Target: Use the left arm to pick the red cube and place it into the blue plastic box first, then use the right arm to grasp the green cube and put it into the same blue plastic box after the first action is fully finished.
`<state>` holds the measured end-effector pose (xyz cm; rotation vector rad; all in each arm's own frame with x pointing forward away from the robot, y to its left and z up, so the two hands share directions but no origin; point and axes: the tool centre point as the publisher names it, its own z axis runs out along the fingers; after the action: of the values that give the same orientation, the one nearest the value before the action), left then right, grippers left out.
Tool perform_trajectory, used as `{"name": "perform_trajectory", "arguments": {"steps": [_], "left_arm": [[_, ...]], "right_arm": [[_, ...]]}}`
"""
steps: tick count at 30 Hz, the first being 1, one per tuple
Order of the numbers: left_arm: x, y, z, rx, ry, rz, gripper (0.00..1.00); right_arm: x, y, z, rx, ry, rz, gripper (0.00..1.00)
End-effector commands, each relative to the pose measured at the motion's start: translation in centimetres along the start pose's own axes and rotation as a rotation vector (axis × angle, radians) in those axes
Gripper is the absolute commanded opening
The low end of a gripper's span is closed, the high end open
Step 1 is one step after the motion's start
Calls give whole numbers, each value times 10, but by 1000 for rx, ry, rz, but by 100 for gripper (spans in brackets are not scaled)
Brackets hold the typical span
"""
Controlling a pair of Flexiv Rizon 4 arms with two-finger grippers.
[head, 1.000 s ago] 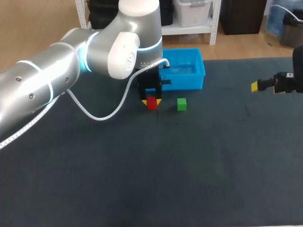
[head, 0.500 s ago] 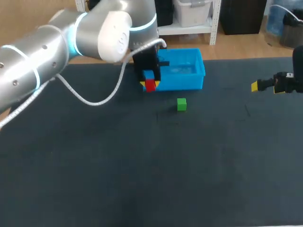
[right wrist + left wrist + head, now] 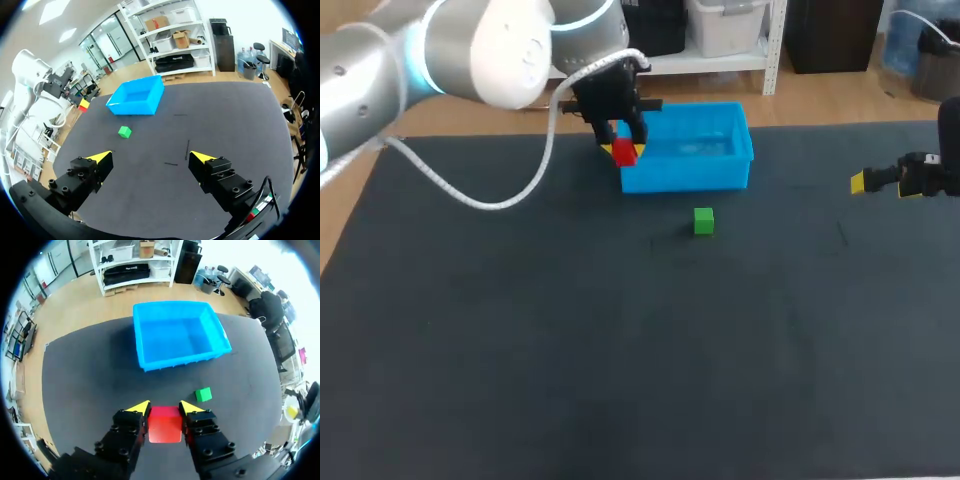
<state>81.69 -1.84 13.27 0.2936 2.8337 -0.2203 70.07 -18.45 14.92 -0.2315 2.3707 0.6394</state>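
Head view: left claw (image 3: 624, 149) clamps red cube (image 3: 623, 155).

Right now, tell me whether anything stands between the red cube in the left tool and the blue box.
Nothing visible does. The left tool holds the red cube raised at the near left corner of the blue box. The box looks empty, and the green cube lies on the mat, clear of that path.

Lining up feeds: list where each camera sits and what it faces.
Head view: above, behind, looking down on the table; both arms show.
Left wrist view: on that wrist, looks along left end effector, shut on red cube, at blue box.
Right wrist view: on that wrist, looks across table over open right end effector.
All three share the green cube.
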Motion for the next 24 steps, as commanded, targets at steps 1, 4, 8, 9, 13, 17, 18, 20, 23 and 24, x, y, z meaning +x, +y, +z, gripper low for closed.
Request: {"name": "perform_trajectory", "arguments": {"steps": [1,4,8,9,13,17,18,20,23,24], "left_arm": [[16,9,-4,22,-98,10,0],[16,15,-2,49,-112,16,0],[12,21,-2,78,-145,36,0],[10,23,-4,83,-154,39,0],[4,24,-7,89,-181,89,0],[-2,23,-8,111,-186,116,0],[-4,22,-7,117,-190,125,0],[-8,21,-6,123,-197,141,0],[-15,22,0,138,-193,142,0],[-16,22,1,143,-189,141,0]], "right_arm": [[0,0,0,-1,1,0,100],[0,0,0,-1,1,0,100],[0,0,0,-1,1,0,100],[0,0,0,-1,1,0,100],[0,0,0,-1,1,0,100],[0,0,0,-1,1,0,100],[0,0,0,-1,1,0,100],[0,0,0,-1,1,0,100],[0,0,0,-1,1,0,100],[0,0,0,-1,1,0,100]]}}
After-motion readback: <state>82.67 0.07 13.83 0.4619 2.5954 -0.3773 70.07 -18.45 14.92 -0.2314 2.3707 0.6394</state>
